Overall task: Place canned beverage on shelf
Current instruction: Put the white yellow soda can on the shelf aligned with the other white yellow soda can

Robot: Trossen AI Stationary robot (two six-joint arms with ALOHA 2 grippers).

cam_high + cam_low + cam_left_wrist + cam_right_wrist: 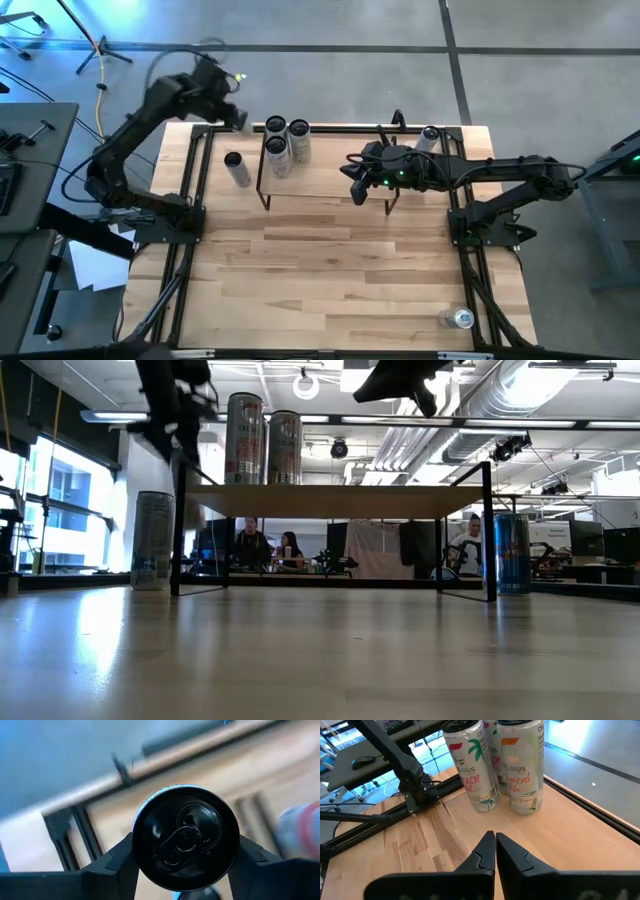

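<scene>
My left gripper (185,854) is shut on a beverage can with a black top (185,820). It hovers over the table's far left corner (228,108), left of the shelf. The shelf (330,182) is a low wooden rack on thin black legs (340,500). Three white cans (470,765) (522,765) stand upright on its left end. My right gripper (495,845) hangs shut above the shelf top (355,182), touching nothing. A grey can (237,168) stands on the table just left of the shelf (153,540). My left gripper pinches the can's round wall just under its top rim (137,845) between its two fingers, one on each side. The fingers come from above, slanting down. The can is upright, its top facing the wrist camera, with the table blurred far beneath it.
A blue can (512,552) stands on the table off the shelf's right end (430,138). Another can (462,318) sits near the front right corner. Black frame rails (195,200) run along the table's sides. People sit at desks in the room behind.
</scene>
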